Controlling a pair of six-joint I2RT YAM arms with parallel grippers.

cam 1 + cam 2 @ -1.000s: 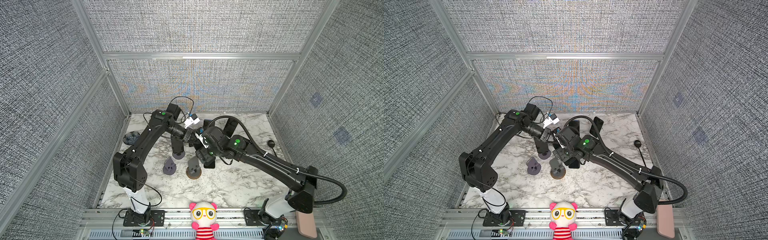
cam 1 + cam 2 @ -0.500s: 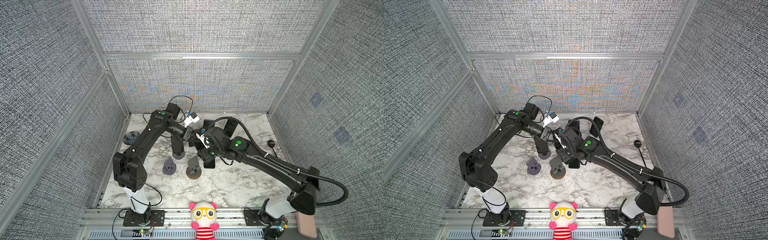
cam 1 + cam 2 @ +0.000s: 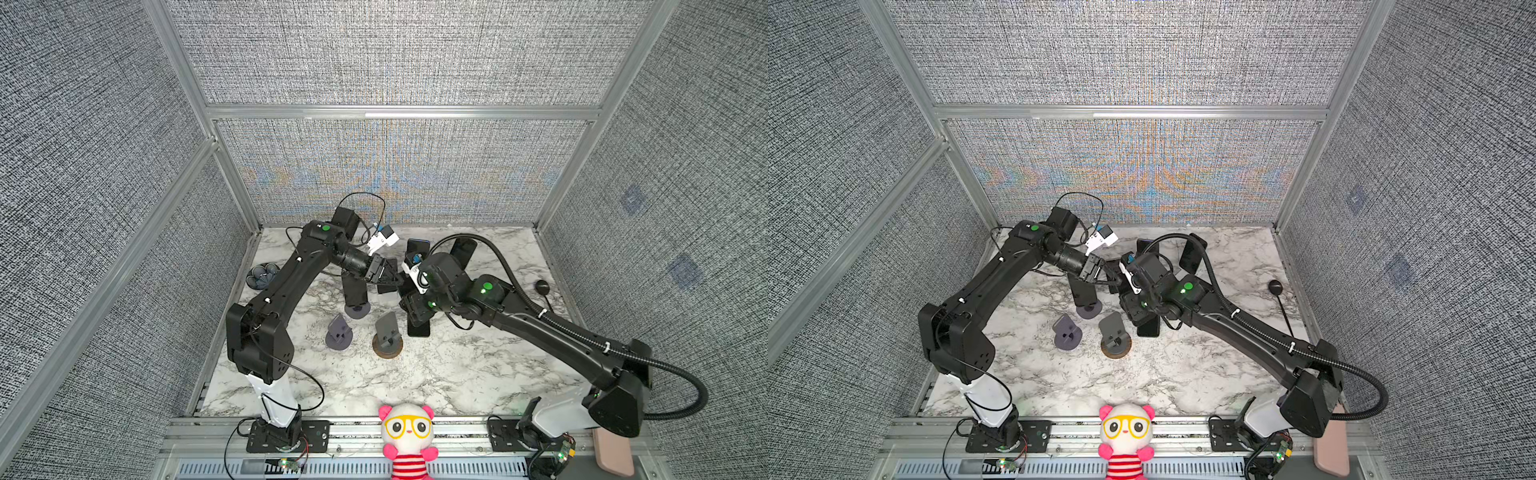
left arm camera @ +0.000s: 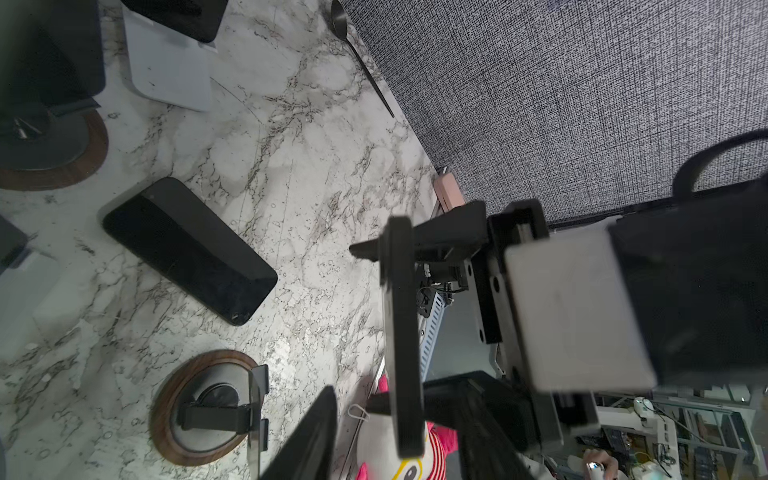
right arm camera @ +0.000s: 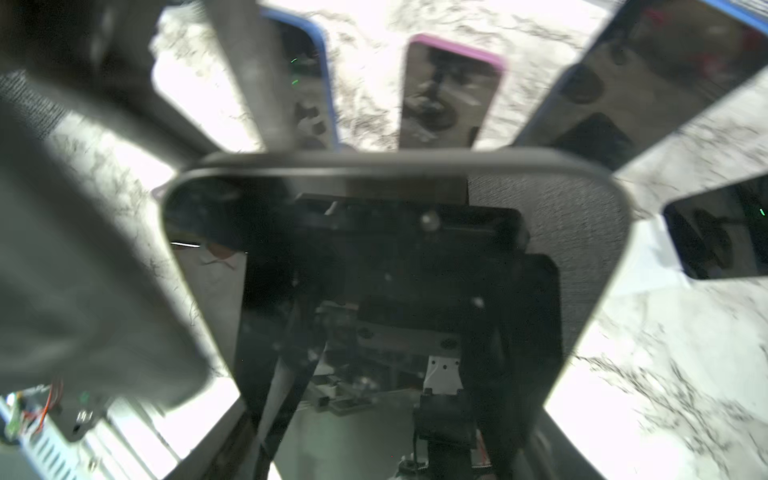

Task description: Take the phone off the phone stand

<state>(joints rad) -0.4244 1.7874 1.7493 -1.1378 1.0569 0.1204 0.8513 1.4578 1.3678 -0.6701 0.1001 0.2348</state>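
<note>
Left arm (image 3: 291, 282) and right arm (image 3: 552, 338) are matte black on white bases (green dots mark joints); a ribbed cable (image 3: 573, 329) runs along the right.

You get open white marble tabletop (image 3: 436, 386) up front; grey plastic phone stand (image 3: 338, 334), wood-rimmed stand (image 3: 388, 343), flat black phone (image 3: 419, 330) block mid-table.

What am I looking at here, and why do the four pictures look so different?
Two robot arms work over a marble table. Two pictures come from one overhead camera head; the other two come from a camera on each wrist. The right gripper is shut on a black phone, seen edge-on in the left wrist view. The left gripper is open next to it. On the table are a wooden-based phone stand and a grey phone stand, both empty, and another phone lying flat.
</note>
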